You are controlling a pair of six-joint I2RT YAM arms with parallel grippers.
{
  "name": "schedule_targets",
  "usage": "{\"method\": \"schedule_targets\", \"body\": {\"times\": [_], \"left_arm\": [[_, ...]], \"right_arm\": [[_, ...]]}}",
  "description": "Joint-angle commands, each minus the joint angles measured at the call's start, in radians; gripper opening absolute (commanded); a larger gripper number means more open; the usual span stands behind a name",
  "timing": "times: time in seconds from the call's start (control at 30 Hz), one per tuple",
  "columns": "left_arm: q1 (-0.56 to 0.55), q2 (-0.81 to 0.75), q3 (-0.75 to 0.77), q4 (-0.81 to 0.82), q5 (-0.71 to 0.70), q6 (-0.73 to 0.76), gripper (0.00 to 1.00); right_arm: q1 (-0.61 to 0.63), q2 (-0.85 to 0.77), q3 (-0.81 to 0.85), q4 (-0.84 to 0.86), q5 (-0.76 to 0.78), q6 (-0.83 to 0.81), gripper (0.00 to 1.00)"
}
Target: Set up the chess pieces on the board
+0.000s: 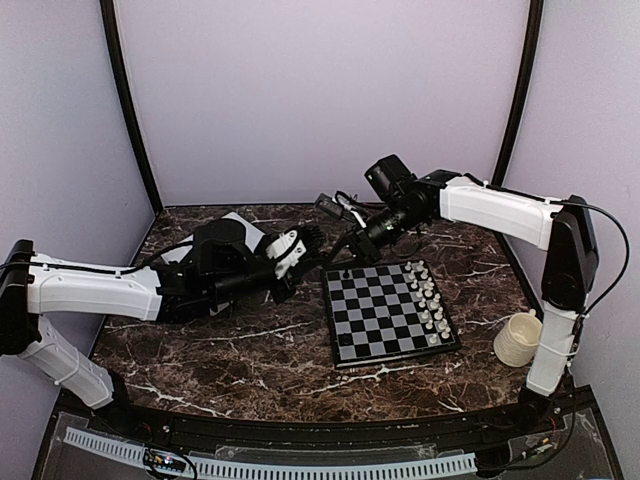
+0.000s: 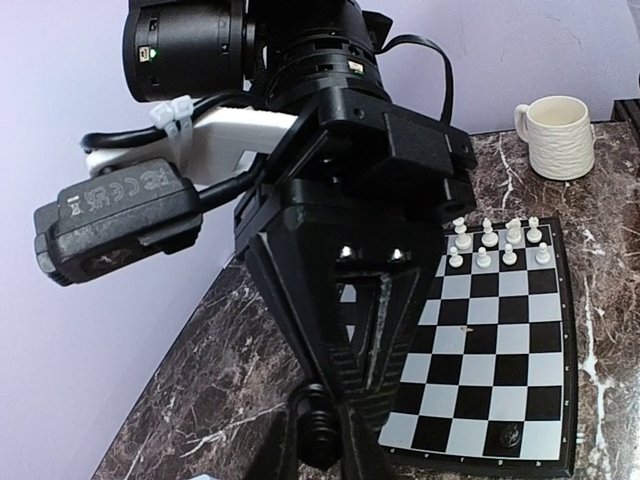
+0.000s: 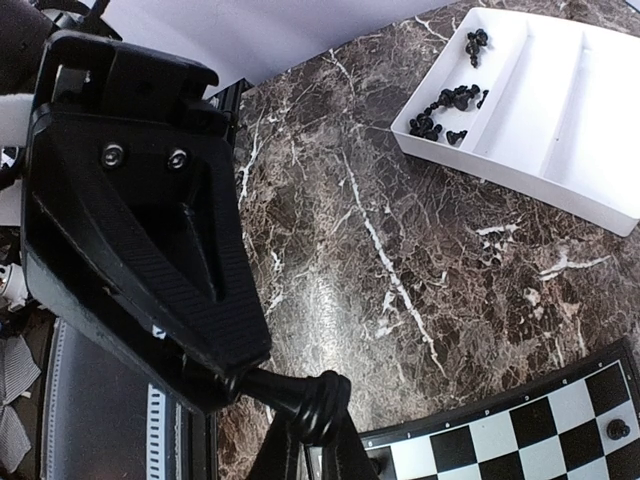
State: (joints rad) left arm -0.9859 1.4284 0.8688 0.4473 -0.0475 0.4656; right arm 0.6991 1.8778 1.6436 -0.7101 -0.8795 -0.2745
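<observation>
Only the right wrist showed me the tray (image 3: 540, 100) of black pieces (image 3: 450, 100); right gripper (image 3: 315, 430) clenched, left gripper (image 2: 320, 440) unclear.

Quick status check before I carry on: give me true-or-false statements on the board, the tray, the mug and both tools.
1. The small white chessmen stand in two rows along one side of the black-and-grey checked chessboard. True.
2. The white plastic tray is empty. False: small black chessmen lie in its end compartment.
3. The cream ribbed mug stands on the chessboard. False: it stands on the dark marble table beside it.
4. Two black chessmen stand on the chessboard, far from the white ones. True.
5. The left tool and right tool are far apart. False: they meet, a held black chessman between their tips.
</observation>
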Motion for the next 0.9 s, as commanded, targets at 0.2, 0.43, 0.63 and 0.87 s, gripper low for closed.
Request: {"method": "schedule_targets", "body": {"times": [0.2,0.43,0.63,0.87], "left_arm": [[0.002,-0.023,0.094,-0.088,-0.010,-0.055,0.07],[0.021,0.054,0.232,-0.406,0.113,-0.176,0.07],[0.035,0.212,0.411,-0.647,0.155,-0.264,0.06],[0.085,0.405,0.617,-0.833,0.221,-0.379,0.06]], "right_arm": [[-0.062,-0.160,-0.137,0.015,0.149,-0.094,0.33],[-0.313,-0.362,-0.383,0.084,0.196,-0.152,0.39],[-0.497,-0.460,-0.580,0.216,0.176,-0.144,0.41],[-0.589,-0.490,-0.650,0.291,0.230,-0.149,0.41]]}}
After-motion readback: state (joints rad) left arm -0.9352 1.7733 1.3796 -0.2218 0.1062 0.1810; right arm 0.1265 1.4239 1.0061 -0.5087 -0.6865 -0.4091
